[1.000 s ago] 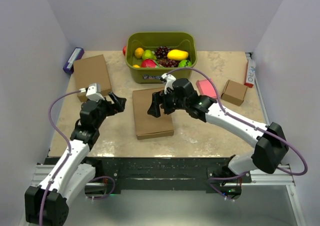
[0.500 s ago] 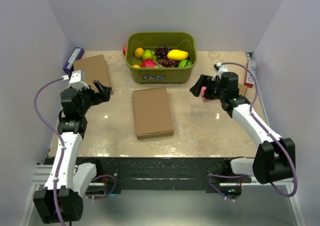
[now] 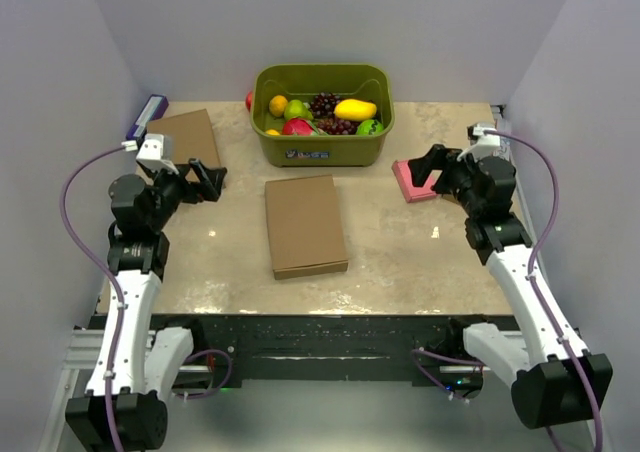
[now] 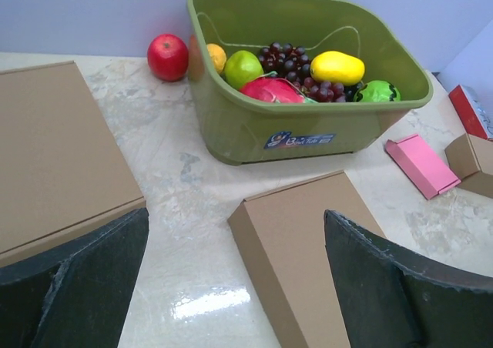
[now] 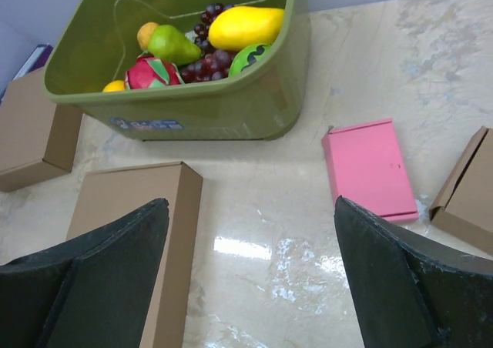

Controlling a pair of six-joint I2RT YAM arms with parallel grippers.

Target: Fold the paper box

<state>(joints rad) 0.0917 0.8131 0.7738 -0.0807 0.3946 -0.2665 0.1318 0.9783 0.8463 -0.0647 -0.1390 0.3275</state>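
The paper box [image 3: 305, 225] lies closed and flat in the middle of the table, a plain brown rectangle. It also shows in the left wrist view [image 4: 316, 240] and in the right wrist view [image 5: 123, 202]. My left gripper [image 3: 210, 180] is open and empty, held above the table to the left of the box, and shows in its own wrist view [image 4: 236, 211]. My right gripper [image 3: 425, 167] is open and empty, to the right of the box over the pink box, and shows in its own wrist view [image 5: 251, 202]. Neither gripper touches the paper box.
A green basket [image 3: 322, 150] of toy fruit stands behind the box. A flat brown cardboard rectangle [image 3: 185, 137] lies at the back left, a purple item [image 3: 147, 119] beyond it. A pink box [image 3: 412, 180] and a small cardboard cube [image 5: 466, 186] lie at the right. A red apple [image 4: 168, 57] sits beside the basket.
Both arms have drawn back from the paper box. The right gripper swung far right, the left gripper moved left and back. The box has stayed in place.
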